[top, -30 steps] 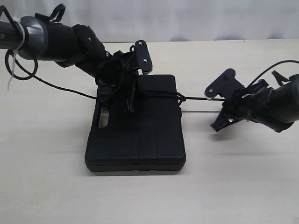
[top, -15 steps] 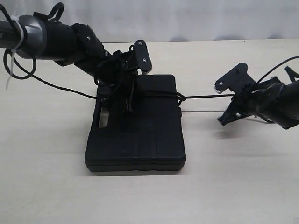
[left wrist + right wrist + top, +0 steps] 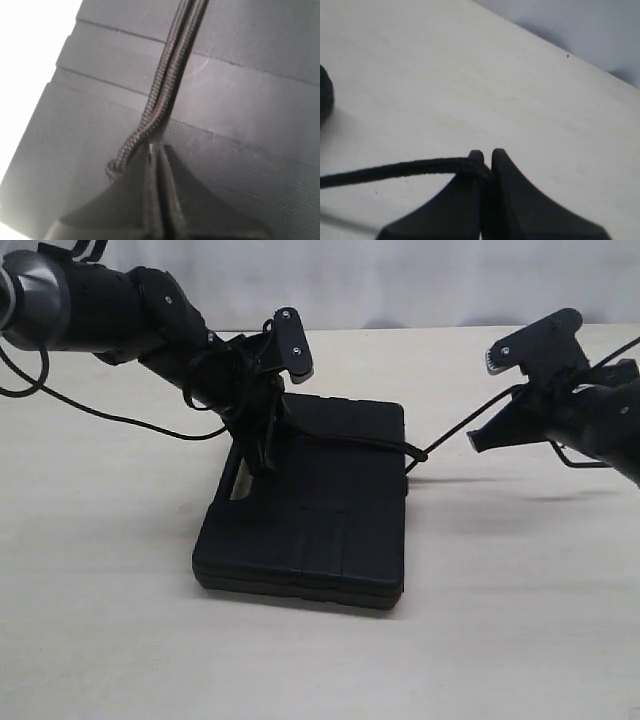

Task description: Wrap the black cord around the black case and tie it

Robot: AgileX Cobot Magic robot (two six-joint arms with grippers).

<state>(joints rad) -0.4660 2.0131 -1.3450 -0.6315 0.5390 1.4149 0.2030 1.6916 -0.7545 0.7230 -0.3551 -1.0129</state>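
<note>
The black case (image 3: 300, 530) lies flat on the table, its handle slot toward the left arm. The black cord (image 3: 350, 443) crosses its far end to a knot (image 3: 420, 455) at the case's right edge, then rises to my right gripper (image 3: 480, 438), which hangs above the table to the right of the case. My left gripper (image 3: 263, 458) points down onto the case's far left part. In the left wrist view, two strands of the cord (image 3: 170, 75) run over the case (image 3: 250, 125) into the shut left gripper (image 3: 155, 148). My right gripper (image 3: 485, 152) is shut on the cord (image 3: 395, 170).
A pale table (image 3: 500, 620) carries the case, with a white wall behind its far edge. A thin robot cable (image 3: 120, 420) trails over the table at the left. Another cable (image 3: 575, 462) loops below the right arm.
My right gripper has gone right and up, pulling the cord taut at a slant. The case's far end has slid to the right. The left arm has lifted slightly and shifted.
</note>
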